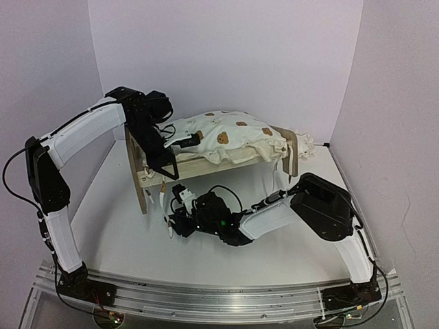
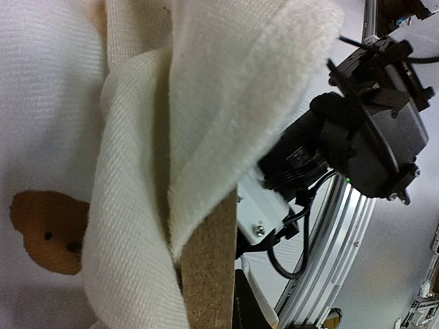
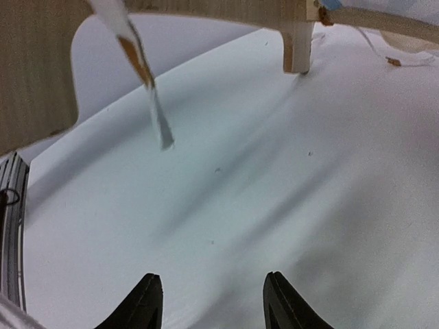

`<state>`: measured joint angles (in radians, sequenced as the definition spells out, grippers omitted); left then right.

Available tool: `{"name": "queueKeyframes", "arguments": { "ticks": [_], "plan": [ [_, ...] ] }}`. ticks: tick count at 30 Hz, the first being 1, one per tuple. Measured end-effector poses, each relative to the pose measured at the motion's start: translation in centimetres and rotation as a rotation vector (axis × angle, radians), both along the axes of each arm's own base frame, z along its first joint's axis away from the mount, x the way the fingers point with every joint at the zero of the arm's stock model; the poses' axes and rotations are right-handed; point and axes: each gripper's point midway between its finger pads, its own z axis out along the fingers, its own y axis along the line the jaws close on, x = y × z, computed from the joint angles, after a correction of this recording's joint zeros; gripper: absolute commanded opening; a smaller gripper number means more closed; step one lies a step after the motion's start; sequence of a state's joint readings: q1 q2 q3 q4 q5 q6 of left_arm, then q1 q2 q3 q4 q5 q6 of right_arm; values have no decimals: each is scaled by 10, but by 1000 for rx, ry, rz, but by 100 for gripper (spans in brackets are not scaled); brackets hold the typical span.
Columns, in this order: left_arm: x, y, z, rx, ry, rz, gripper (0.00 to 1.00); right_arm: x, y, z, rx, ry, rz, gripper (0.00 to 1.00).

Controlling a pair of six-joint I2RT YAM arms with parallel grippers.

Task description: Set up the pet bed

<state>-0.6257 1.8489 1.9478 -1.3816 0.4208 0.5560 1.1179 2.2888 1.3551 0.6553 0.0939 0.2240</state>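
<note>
Toward the back of the white counter (image 1: pixel 123 240) stands the pet bed (image 1: pixel 206 170), with the cream bear-print cushion (image 1: pixel 226 137) rumpled over its frame. The left pincer (image 1: pixel 180 142) is pinched narrow on the cushion's edge (fabric fills its wrist view). The right pincer (image 3: pixel 212 301) hangs parted and empty above the counter, before the bed.

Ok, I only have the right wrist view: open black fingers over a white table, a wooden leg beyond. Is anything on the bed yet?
Observer: Yes, a cream bear-print cushion lies bunched on the light-wood pet bed frame.
Operator: Where's the left gripper?
Observer: At the frame's left end, the left gripper is shut on the cushion's edge.
Operator: Is that edge tucked in?
Observer: Left wrist view shows it folded over a wooden edge of the frame.
</note>
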Motion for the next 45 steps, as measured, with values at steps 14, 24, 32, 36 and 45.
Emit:
{"name": "queueKeyframes", "arguments": {
  "ticks": [14,24,32,36,45],
  "plan": [
    [-4,-7,19,-45,46,42,0,24,55,44,300,-38,-7,53],
    [-4,-8,20,-47,49,44,0,27,65,50,329,-56,4,13],
    [-3,-8,20,-43,45,48,0,32,53,39,313,-48,-42,0],
    [0,-7,19,-36,36,54,0,22,22,3,211,-11,-66,0],
    [20,-1,-6,-6,-25,54,0,-28,-60,-11,-8,55,-49,0]
  ]
}}
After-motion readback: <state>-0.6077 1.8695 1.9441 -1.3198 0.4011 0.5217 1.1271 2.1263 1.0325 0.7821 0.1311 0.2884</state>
